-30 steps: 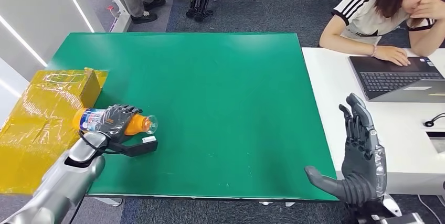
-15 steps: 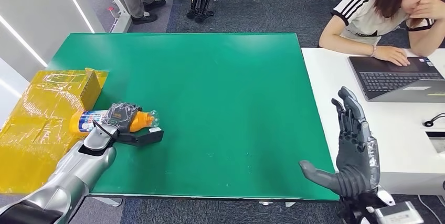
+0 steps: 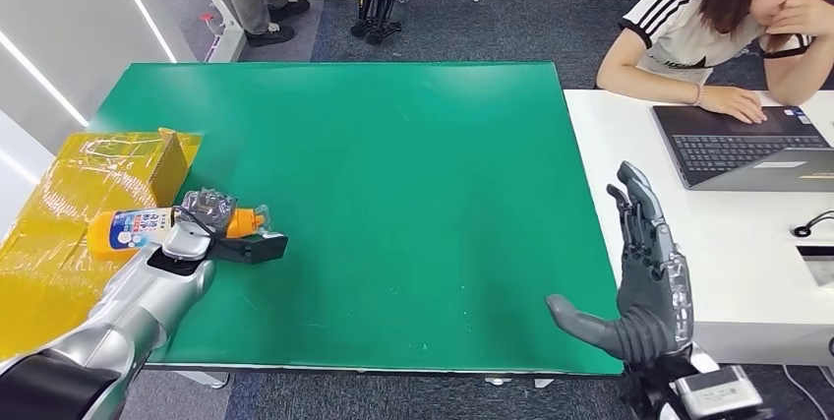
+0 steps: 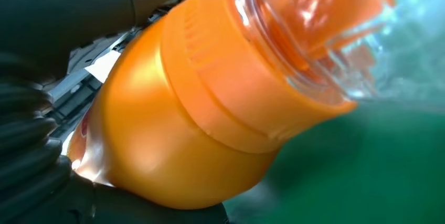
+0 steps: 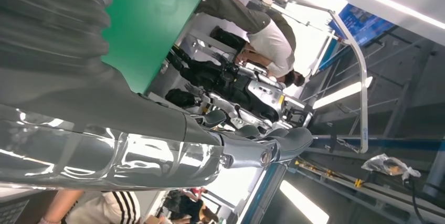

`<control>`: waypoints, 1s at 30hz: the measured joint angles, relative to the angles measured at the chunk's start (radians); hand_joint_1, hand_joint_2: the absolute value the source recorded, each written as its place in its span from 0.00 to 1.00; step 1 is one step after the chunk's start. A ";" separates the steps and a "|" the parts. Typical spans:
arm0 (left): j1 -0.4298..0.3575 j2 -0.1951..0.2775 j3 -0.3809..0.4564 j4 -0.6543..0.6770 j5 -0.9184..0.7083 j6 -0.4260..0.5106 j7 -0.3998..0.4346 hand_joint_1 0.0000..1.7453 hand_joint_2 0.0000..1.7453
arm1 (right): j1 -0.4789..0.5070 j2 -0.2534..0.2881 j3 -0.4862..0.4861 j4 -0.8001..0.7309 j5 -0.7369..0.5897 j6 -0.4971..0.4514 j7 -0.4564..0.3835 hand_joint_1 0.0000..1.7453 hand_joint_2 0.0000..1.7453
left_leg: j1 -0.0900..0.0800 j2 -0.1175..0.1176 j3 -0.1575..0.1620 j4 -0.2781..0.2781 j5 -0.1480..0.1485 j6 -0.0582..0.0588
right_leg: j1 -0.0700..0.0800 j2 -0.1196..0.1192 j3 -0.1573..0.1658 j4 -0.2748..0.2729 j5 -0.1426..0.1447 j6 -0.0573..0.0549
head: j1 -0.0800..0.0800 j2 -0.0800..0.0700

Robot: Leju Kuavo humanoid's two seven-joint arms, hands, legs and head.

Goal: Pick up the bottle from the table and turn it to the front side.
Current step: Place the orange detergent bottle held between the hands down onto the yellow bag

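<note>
Sideways along the tabletop (image 3: 413, 194) edge, the bottle (image 3: 148, 224) is gripped by the left hand (image 3: 202, 218); the right hand (image 3: 644, 287) is spread, well apart.

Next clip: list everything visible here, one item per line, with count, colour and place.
bottle: 1, orange with a blue-white label, held at the table's near-left edge
table: 1, green top, centre
cardboard box: 1, yellow-wrapped, left of the table
white desk: 1, right of the table
laptop: 1, dark grey, on the white desk
person: 1, striped white shirt, seated at the laptop
left robot hand: 1, dark grey, gripping the bottle
right robot hand: 1, dark grey, fingers spread, near-right corner
</note>
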 joint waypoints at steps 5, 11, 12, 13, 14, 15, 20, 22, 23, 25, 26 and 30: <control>-0.007 0.005 0.000 0.011 0.000 -0.018 0.001 1.00 1.00 | 0.000 0.007 0.000 0.008 -0.004 0.013 0.001 0.00 1.00 | 0.000 0.000 0.001 0.000 0.000 0.000 | 0.000 0.000 0.001 0.000 0.000 0.000 | 0.000 0.000; -0.009 0.016 0.000 0.016 -0.006 -0.030 0.003 1.00 1.00 | 0.010 0.007 -0.001 0.013 -0.015 0.013 -0.003 0.00 1.00 | 0.000 0.000 0.003 -0.001 0.000 0.000 | 0.000 0.000 0.002 0.000 0.000 0.000 | 0.000 0.000; -0.010 0.016 0.000 0.017 -0.009 -0.037 0.006 1.00 1.00 | 0.012 0.007 -0.001 0.013 -0.015 0.013 -0.004 0.00 1.00 | 0.000 0.000 0.003 -0.001 0.000 0.000 | 0.000 0.000 0.002 0.000 0.000 0.000 | 0.000 0.000; -0.010 0.017 0.000 0.018 -0.011 -0.045 0.009 1.00 1.00 | 0.014 0.007 -0.001 0.013 -0.015 0.013 -0.004 0.00 1.00 | 0.000 0.000 0.003 -0.001 0.000 0.000 | 0.000 0.000 0.002 0.000 0.000 0.000 | 0.000 0.000; -0.011 0.019 0.001 0.019 -0.012 -0.053 0.012 1.00 1.00 | 0.016 0.007 -0.001 0.014 -0.014 0.013 -0.005 0.00 1.00 | 0.000 0.000 0.003 -0.001 0.000 0.000 | 0.000 0.000 0.002 0.000 0.000 0.000 | 0.000 0.000; -0.011 0.020 0.001 0.021 -0.012 -0.058 0.014 1.00 1.00 | 0.019 0.007 -0.001 0.014 -0.013 0.013 -0.006 0.00 1.00 | 0.000 0.000 0.003 -0.001 0.000 0.000 | 0.000 0.000 0.003 0.000 0.000 0.000 | 0.000 0.000; -0.011 0.029 0.004 0.022 -0.011 -0.052 0.014 0.00 1.00 | 0.026 0.007 0.000 0.015 -0.004 0.013 -0.012 0.00 1.00 | 0.000 0.000 0.003 -0.001 0.000 0.000 | 0.000 0.000 0.003 0.000 0.000 0.000 | 0.000 0.000; -0.008 0.034 0.006 0.023 -0.009 -0.040 0.007 0.00 1.00 | 0.028 0.007 0.000 0.015 -0.002 0.013 -0.015 0.00 1.00 | 0.000 0.001 0.004 -0.001 0.000 0.000 | 0.000 0.001 0.003 0.000 0.000 0.000 | 0.000 0.000; -0.006 0.037 0.008 0.023 -0.007 -0.031 0.002 0.00 1.00 | 0.028 0.007 0.000 0.015 -0.002 0.013 -0.016 0.00 1.00 | 0.000 0.000 0.004 -0.001 0.000 0.000 | 0.000 0.000 0.003 0.000 0.000 0.000 | 0.000 0.000; -0.003 0.040 0.010 0.024 -0.001 -0.008 -0.013 0.00 1.00 | 0.027 0.007 0.000 0.015 -0.001 0.015 -0.014 0.00 1.00 | 0.000 0.000 0.003 -0.001 0.000 0.000 | 0.000 0.000 0.003 0.000 0.000 0.000 | 0.000 0.000; -0.001 0.041 0.012 0.024 0.005 0.006 -0.023 0.00 1.00 | 0.025 0.008 0.001 0.015 0.000 0.018 -0.011 0.00 1.00 | 0.000 0.000 0.003 -0.001 0.000 0.000 | 0.000 -0.001 0.003 0.000 0.000 0.000 | 0.000 0.000; 0.008 0.039 0.051 0.024 0.104 0.078 -0.127 0.00 1.00 | 0.021 0.010 0.000 0.015 -0.004 0.030 0.002 0.00 1.00 | 0.000 -0.001 0.004 -0.001 0.000 0.000 | 0.000 -0.002 0.004 0.000 -0.001 0.000 | 0.000 0.000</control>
